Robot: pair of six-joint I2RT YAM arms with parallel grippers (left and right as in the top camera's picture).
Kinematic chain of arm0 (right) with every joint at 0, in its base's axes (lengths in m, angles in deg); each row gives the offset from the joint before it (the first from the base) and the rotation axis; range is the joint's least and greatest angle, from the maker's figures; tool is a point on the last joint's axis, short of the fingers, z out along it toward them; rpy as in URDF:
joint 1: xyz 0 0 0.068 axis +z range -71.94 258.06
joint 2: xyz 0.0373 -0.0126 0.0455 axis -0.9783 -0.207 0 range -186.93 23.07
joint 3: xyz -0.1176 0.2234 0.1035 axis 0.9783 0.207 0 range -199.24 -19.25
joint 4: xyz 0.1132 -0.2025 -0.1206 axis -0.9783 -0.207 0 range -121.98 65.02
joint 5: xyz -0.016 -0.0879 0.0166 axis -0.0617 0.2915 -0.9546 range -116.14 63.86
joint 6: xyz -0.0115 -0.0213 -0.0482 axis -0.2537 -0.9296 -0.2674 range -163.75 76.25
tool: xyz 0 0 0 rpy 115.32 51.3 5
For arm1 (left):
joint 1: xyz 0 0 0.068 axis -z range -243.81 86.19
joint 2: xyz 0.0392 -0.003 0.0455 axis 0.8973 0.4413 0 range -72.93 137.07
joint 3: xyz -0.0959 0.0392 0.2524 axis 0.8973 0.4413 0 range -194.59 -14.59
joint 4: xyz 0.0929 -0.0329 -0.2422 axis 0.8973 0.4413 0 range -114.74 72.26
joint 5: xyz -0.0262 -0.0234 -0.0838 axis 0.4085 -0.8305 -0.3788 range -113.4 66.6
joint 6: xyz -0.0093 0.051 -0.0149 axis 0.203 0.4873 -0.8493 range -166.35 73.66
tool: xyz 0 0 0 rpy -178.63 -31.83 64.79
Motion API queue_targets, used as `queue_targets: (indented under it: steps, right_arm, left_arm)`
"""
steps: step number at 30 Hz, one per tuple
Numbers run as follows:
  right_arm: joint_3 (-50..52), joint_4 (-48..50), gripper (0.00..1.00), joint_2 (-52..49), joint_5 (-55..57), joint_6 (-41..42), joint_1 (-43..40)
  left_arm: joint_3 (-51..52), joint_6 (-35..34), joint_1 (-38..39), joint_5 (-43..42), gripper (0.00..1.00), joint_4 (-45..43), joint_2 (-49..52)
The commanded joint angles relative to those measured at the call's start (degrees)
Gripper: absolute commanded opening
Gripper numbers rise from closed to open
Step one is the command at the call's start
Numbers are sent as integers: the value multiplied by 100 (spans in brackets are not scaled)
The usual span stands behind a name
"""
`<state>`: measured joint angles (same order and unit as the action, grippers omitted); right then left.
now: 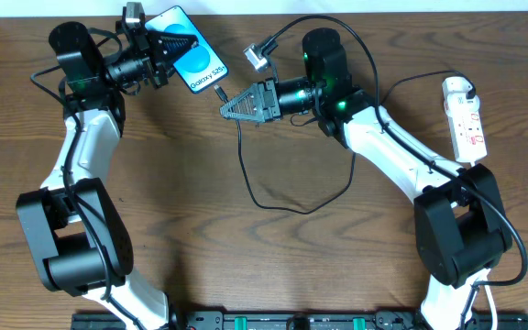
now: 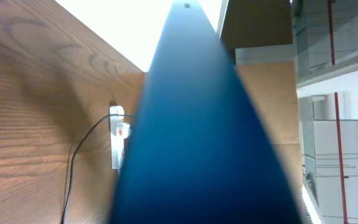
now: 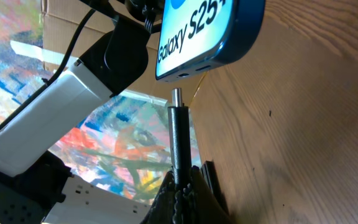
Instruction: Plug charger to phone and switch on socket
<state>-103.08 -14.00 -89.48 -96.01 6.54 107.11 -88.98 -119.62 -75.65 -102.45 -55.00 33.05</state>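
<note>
The phone (image 1: 193, 60), blue screen reading "Galaxy S25+", is held off the table at the back left by my left gripper (image 1: 169, 44), shut on its upper end. In the left wrist view the phone (image 2: 204, 143) fills the middle as a blurred blue shape. My right gripper (image 1: 229, 108) is shut on the charger plug (image 3: 179, 140), whose metal tip sits just below the phone's bottom edge (image 3: 210, 56), a small gap apart. The black charger cable (image 1: 273, 197) loops across the table. The white socket strip (image 1: 464, 117) lies at the far right.
The charger's white adapter (image 1: 456, 88) sits in the socket's upper end. The socket also shows small in the left wrist view (image 2: 117, 146). A cardboard box (image 3: 67, 25) and a colourful painted surface (image 3: 123, 155) lie beyond the table edge.
</note>
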Motion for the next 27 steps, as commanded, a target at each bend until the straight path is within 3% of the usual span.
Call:
queue_targets:
  steps: [1, 27]
  right_arm:
    - [-15, -11, 1, 57, -15, -11, 28]
    - [-15, -11, 1, 57, -4, -9, 28]
  left_arm:
    - [-83, 105, 20, -114, 7, -66, -74]
    - [-85, 146, 101, -114, 7, -66, -74]
